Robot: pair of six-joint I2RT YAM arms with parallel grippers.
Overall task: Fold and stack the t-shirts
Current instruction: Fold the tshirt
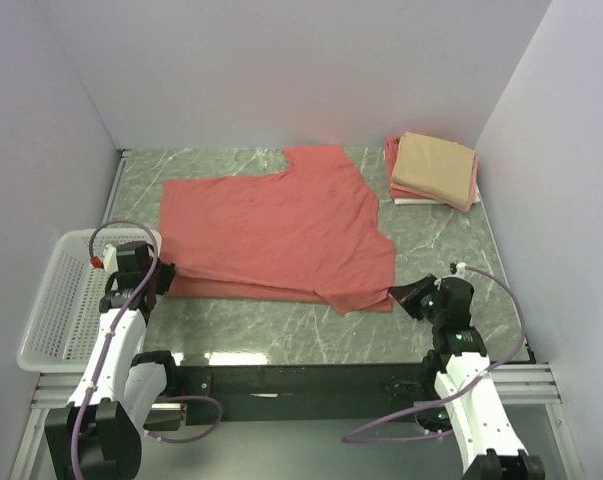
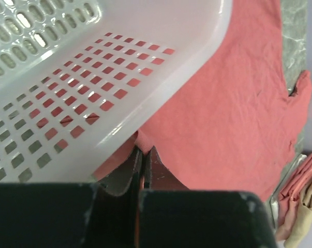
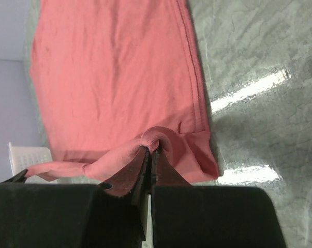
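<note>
Top external view has the salmon-red t-shirt [image 1: 281,225] spread on the table [image 1: 441,240] just beside the white basket [image 1: 43,315], its near edge pinched at either end by the left gripper [image 1: 164,277] and right gripper [image 1: 406,297], likely to lift it over for a fold.

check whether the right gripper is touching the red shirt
Touching. The right wrist view shows the right gripper shut on a bunched fold of the red shirt.
</note>
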